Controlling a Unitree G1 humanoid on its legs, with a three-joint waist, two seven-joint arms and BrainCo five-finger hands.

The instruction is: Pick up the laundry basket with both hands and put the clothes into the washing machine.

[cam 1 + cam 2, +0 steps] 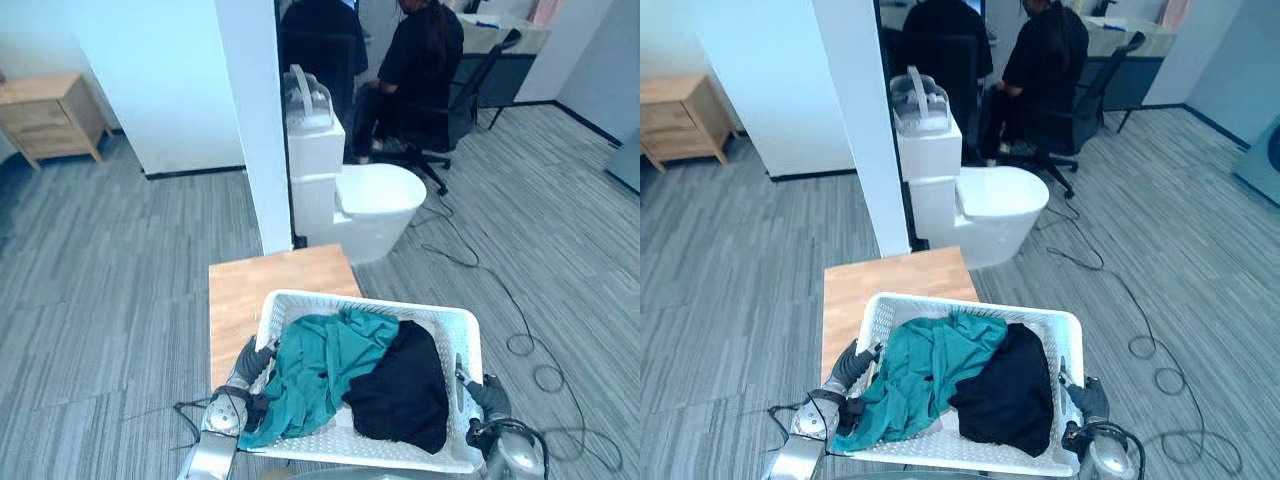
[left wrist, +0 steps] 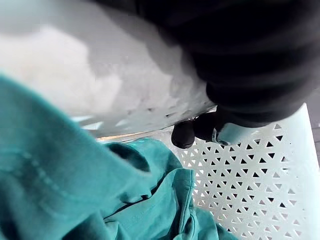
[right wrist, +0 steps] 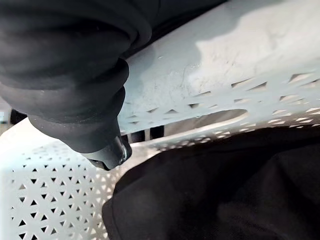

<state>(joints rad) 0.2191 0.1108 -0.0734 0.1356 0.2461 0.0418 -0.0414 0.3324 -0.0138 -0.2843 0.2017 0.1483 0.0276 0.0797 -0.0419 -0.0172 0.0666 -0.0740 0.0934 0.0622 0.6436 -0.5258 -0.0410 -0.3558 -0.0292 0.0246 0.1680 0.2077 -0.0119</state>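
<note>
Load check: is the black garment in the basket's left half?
No, the black garment lies in the laundry basket on its right; the teal garment lies left.

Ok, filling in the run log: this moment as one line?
left hand: gripping laundry basket rim | right hand: gripping opposite rim | inside: teal garment, black garment

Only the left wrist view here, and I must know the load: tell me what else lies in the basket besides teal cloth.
Observer: A black garment lies right of the teal cloth in the basket.
Operator: Report the right hand.
Observer: The right hand is curled round the basket's right rim.
Operator: Say what lies beyond the basket.
Observer: A wooden table, past its far left corner.
</note>
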